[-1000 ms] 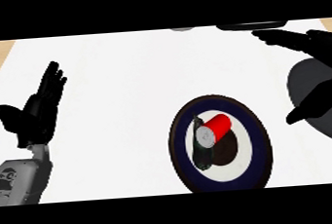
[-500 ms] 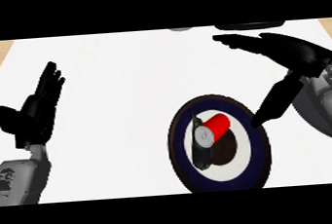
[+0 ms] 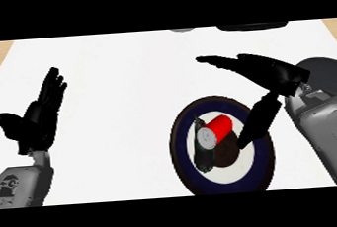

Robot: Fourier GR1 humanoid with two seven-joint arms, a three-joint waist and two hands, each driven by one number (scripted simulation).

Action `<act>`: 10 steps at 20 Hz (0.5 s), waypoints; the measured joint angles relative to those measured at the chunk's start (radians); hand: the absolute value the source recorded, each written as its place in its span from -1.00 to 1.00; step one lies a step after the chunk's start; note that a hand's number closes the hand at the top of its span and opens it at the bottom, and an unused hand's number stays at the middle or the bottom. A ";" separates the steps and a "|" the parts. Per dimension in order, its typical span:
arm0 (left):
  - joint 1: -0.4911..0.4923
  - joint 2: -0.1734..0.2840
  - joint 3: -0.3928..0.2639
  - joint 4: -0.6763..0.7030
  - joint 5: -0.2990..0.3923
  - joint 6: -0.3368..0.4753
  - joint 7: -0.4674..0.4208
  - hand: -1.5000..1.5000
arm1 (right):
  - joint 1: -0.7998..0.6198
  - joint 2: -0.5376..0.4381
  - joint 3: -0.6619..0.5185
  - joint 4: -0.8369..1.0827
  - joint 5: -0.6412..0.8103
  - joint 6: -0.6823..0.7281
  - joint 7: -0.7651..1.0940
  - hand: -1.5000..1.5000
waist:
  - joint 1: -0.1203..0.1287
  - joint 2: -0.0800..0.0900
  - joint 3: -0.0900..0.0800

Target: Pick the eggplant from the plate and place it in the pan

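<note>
A round plate [image 3: 257, 171] with a dark blue rim and white ring lies right of centre. On it rests a dark eggplant [image 3: 226, 155], beside a red cylinder [image 3: 219, 128] with a grey end. My right hand [image 3: 277, 74] hovers open over the plate's upper right. Its fingers [image 3: 230, 61] stretch out to the left and its thumb [image 3: 256, 123] hangs down over the plate's right side, just beside the eggplant. A dark flat shape at the top edge, cut off by the view, looks like the pan [image 3: 253, 26]. My left hand [image 3: 38, 117] rests open at the far left, fingers up.
A small grey object [image 3: 182, 30] peeks in at the top edge, left of the pan. The white counter [image 3: 126, 88] ends in wooden strips at the upper left and upper right corners. My right forearm [image 3: 326, 134] runs along the right edge.
My right hand has swung left and down from the right edge until its thumb reaches over the plate. The left hand and the things on the plate have stayed put.
</note>
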 measured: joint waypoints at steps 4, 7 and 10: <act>-0.026 -0.015 0.005 0.010 -0.017 0.005 0.012 0.00 | 0.005 0.040 0.002 0.001 0.053 -0.005 0.042 -1.00 | 0.000 0.000 0.000; -0.044 -0.018 0.017 0.027 -0.020 0.001 0.012 0.00 | 0.017 0.061 0.013 0.029 0.115 -0.010 0.039 -1.00 | 0.000 0.001 0.000; -0.036 -0.027 0.014 0.009 -0.032 0.002 0.023 0.00 | 0.029 0.077 0.021 0.053 0.156 0.005 0.041 -1.00 | 0.001 0.001 0.000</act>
